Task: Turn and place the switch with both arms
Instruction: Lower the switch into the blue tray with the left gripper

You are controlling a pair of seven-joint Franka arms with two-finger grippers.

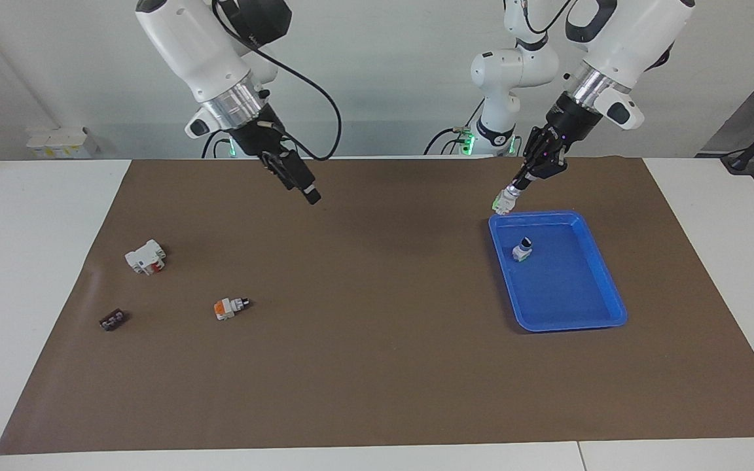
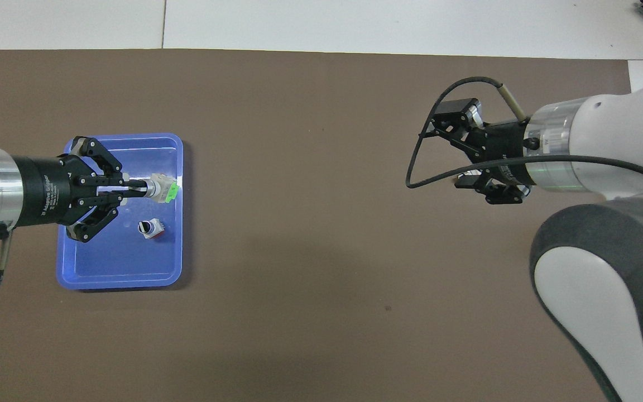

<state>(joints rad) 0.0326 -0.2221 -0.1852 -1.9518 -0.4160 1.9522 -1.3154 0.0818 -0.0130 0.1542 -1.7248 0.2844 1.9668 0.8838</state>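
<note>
The switch (image 1: 504, 202) is white with a bright green block at its free end. My left gripper (image 1: 520, 186) is shut on its black cap end and holds it in the air over the rim of the blue tray (image 1: 612, 291). In the overhead view the switch (image 2: 164, 188) points steeply down from the left gripper (image 2: 138, 188), over the tray's (image 2: 120, 279) edge toward the table's middle. My right gripper (image 1: 306, 186) hangs open and empty above the brown mat, also shown in the overhead view (image 2: 458, 146).
A second small white switch with a black cap (image 1: 523, 250) stands inside the tray (image 2: 150, 228). Toward the right arm's end lie an orange-block switch (image 1: 229, 307), a larger white blocky part with red (image 1: 146, 256) and a small dark part (image 1: 112, 320).
</note>
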